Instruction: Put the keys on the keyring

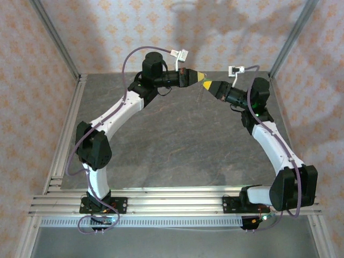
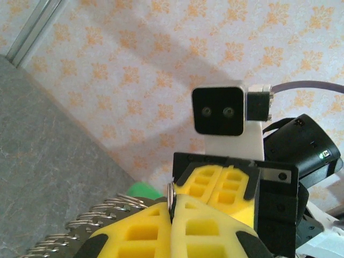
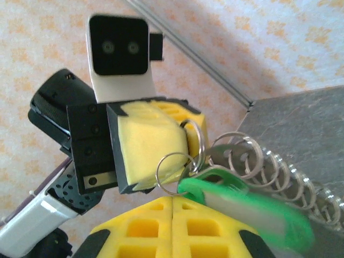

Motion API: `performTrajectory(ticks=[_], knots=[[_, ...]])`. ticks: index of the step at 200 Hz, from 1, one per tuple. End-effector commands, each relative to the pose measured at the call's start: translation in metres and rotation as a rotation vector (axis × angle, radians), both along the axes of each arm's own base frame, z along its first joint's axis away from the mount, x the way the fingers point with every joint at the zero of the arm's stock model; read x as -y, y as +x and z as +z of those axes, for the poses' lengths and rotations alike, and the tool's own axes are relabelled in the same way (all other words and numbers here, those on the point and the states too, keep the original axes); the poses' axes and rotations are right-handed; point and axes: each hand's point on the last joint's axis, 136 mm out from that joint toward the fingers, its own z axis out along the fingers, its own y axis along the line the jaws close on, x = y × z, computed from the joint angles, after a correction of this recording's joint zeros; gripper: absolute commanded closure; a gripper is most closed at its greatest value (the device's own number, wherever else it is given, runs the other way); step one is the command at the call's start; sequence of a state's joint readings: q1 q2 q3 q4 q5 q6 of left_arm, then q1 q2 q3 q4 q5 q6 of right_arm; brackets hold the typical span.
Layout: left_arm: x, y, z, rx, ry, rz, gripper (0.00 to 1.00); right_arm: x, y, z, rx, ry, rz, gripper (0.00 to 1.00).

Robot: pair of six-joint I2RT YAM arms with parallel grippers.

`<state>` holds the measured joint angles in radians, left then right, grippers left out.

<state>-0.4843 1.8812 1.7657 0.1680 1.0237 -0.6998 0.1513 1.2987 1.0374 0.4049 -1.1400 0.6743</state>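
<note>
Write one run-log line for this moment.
left gripper: shut on keyring | right gripper: shut, beside green key | both: raised, tips meeting

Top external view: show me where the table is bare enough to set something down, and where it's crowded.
The table is bare across the wide middle patch bordered by the left arm, the right arm and the near rail. Crowded: far centre, where the left gripper and right gripper meet tip to tip.

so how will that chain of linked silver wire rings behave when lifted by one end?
Probably floppy: the chain of linked silver wire rings sags from the left gripper. Likely light, since it is thin, open wire. Its separate loops may swing or snag.
</note>
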Motion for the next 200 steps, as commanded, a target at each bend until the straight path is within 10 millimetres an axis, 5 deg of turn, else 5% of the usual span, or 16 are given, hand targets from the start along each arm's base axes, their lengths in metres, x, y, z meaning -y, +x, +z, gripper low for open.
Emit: performTrajectory(ticks=[1, 39, 68, 110, 158, 200], knots=[[-0.008, -0.01, 0.04, 0.097, -0.065, 0.018, 1.0, -0.014, -0.007, -0.002, 0.045, -0.027, 0.044, 1.0], [-0.009, -0.009, 0.04, 0.099, -0.067, 0.025, 1.0, -0.016, -0.015, -0.016, 0.027, -0.072, 0.066, 1.0], [-0.009, -0.008, 0.038, 0.096, -0.066, 0.027, 1.0, 0.018, -0.012, -0.008, 0.042, -0.034, -0.052, 1.0], [-0.009, -0.009, 0.04, 0.101, -0.069, 0.026, 1.0, 0.049, -0.014, 0.018, 0.086, 0.025, -0.178, 0.79], [-0.009, -0.008, 0.038, 0.1, -0.065, 0.027, 1.0, 0.084, 0.023, 0.027, -0.043, 0.187, -0.453, 0.72], [-0.009, -0.008, 0.037, 0.099, -0.067, 0.03, 1.0, 0.075, 0.037, 0.027, -0.095, 0.192, -0.512, 0.73]])
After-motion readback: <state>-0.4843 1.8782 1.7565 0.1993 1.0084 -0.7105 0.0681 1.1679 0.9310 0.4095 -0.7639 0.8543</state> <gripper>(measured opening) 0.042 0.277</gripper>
